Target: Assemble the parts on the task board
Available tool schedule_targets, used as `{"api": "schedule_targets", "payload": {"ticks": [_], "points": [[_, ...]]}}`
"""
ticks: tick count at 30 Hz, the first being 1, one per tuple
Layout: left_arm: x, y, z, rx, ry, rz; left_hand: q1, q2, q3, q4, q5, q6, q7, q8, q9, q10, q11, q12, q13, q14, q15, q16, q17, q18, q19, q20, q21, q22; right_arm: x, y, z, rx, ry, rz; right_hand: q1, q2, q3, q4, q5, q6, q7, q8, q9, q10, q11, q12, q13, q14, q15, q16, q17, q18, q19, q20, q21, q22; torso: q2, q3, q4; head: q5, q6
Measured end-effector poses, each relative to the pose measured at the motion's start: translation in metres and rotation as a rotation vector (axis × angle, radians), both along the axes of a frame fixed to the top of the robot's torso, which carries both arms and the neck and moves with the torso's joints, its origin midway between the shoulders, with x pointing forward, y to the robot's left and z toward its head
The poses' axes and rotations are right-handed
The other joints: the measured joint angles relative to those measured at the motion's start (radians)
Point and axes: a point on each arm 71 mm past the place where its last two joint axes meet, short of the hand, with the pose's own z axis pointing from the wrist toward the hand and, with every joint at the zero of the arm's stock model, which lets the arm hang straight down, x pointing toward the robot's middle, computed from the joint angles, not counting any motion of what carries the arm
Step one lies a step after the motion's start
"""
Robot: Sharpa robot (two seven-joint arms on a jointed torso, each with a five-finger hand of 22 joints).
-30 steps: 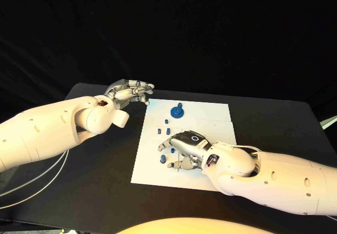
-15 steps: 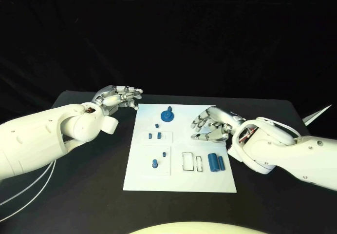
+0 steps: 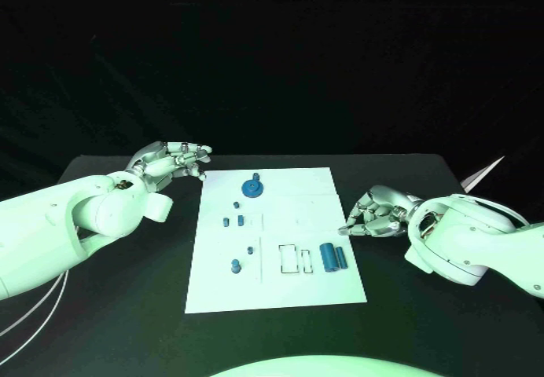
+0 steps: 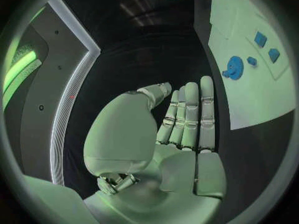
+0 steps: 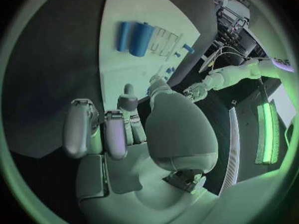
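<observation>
Judging the two cylinders [image 3: 331, 257] at the task board's [image 3: 272, 294] four o'clock as light, stiff, slippery, we'd pinch midway; left hand [image 3: 170, 162] straight-fingered, right hand [image 3: 377, 214] curled, both empty.

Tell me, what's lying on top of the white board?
On the task board lie small blue parts: a round one at the far end, little pegs along one side, and two cylinders beside empty outlined slots. Neither hand covers it, so nothing is hidden.
</observation>
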Motion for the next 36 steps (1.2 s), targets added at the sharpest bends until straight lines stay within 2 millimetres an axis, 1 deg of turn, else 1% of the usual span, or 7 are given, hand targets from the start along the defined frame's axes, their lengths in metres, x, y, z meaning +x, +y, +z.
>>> {"api": "schedule_targets", "payload": {"ticks": [1,10,21,23,24,25,36], "points": [[0.000,0.000,0.000,0.000,0.000,0.000,0.000,0.000,0.000,0.000,0.000,0.000,0.000,0.000,0.000,0.000,0.000,0.000,0.000,0.000,0.000,0.000,0.000,0.000,0.000,0.000,0.000,0.000,-0.002,-0.001,-0.003,-0.006,0.008,-0.005,0.014,0.014,-0.021,0.004,0.000,0.000,0.000,0.000,0.003,0.008,-0.002,0.030,0.020,0.000,0.000,0.004,0.000,0.000,0.000,0.000,0.011,0.000,0.000,-0.0004,-0.0008,-0.001,0.000],[-0.001,0.000,-0.001,0.000,0.002,-0.002,0.000,0.000,0.000,0.000,0.000,0.000,0.000,0.000,0.000,0.000,0.000,0.000,0.000,0.000,0.000,0.000,0.000,0.000,0.000,0.000,0.000,0.000,-0.016,0.012,-0.027,-0.039,0.043,0.016,0.014,0.014,-0.069,0.002,0.000,-0.004,-0.003,0.016,0.022,0.037,-0.005,0.089,0.097,0.000,0.000,0.012,0.000,0.000,0.000,0.000,0.034,0.000,-0.003,-0.0021,-0.0027,-0.002,-0.005],[-0.002,0.002,-0.001,0.002,0.006,0.000,0.000,0.000,0.000,0.000,0.000,0.000,0.000,0.000,0.000,0.000,0.000,0.000,0.000,0.000,0.000,0.000,0.000,0.000,0.000,0.000,0.000,0.000,-0.018,0.026,-0.029,-0.045,0.011,0.056,0.014,0.014,-0.074,-0.001,0.000,-0.009,-0.009,0.040,0.044,0.075,-0.011,0.145,0.153,0.000,0.000,0.027,0.000,0.000,0.000,0.000,0.062,0.000,-0.003,-0.0034,-0.0028,0.002,-0.004],[-0.002,0.002,-0.002,0.002,0.007,0.000,0.000,0.000,0.000,0.000,0.000,0.000,0.000,0.000,-0.001,0.000,0.000,0.000,0.000,0.000,0.000,0.000,0.000,0.000,0.001,0.000,0.000,0.000,-0.018,0.027,-0.030,-0.048,0.015,0.064,0.015,0.015,-0.111,0.002,0.000,-0.010,-0.011,0.046,0.056,0.083,-0.013,0.159,0.169,0.000,0.000,0.035,0.000,0.000,0.000,0.000,0.081,0.000,-0.003,-0.0034,-0.0029,0.003,-0.003],[-0.002,0.002,-0.002,0.002,0.008,0.000,0.000,0.000,0.000,0.000,0.000,0.000,0.000,0.000,-0.001,0.000,0.000,0.000,0.000,0.000,0.000,0.000,0.000,0.000,0.000,0.000,0.000,0.000,-0.018,0.028,-0.030,-0.050,0.018,0.067,0.034,0.034,-0.111,0.002,0.000,-0.011,-0.011,0.046,0.057,0.084,-0.011,0.166,0.170,0.000,0.000,0.035,0.000,0.000,0.000,0.000,0.081,0.000,-0.003,-0.0034,-0.0035,0.003,-0.002],[-0.002,0.002,-0.002,0.002,0.008,0.000,0.000,0.000,0.000,0.000,0.000,0.000,0.000,0.000,-0.001,0.000,0.000,0.000,-0.001,0.000,0.000,0.000,0.000,0.000,0.001,-0.001,0.000,0.000,-0.018,0.029,-0.031,-0.054,0.025,0.071,0.036,0.036,-0.111,0.002,0.000,-0.011,-0.011,0.047,0.059,0.090,-0.016,0.166,0.171,0.000,0.000,0.035,0.000,0.000,0.000,0.000,0.081,0.000,-0.003,-0.0034,-0.0035,0.003,-0.002],[-0.002,0.003,-0.002,0.003,0.009,0.001,0.000,0.000,0.000,0.000,0.000,0.000,0.000,0.000,-0.003,0.000,0.000,0.000,-0.001,0.000,0.000,0.000,0.000,0.000,0.011,0.000,0.000,-0.001,-0.017,0.034,-0.040,-0.096,0.051,0.085,0.036,0.036,-0.125,0.000,0.000,-0.017,-0.018,0.062,0.080,0.123,-0.023,0.166,0.180,-0.010,-0.010,0.035,0.000,-0.001,-0.009,-0.009,0.081,0.000,-0.003,-0.0035,-0.0036,0.006,-0.005]]}}
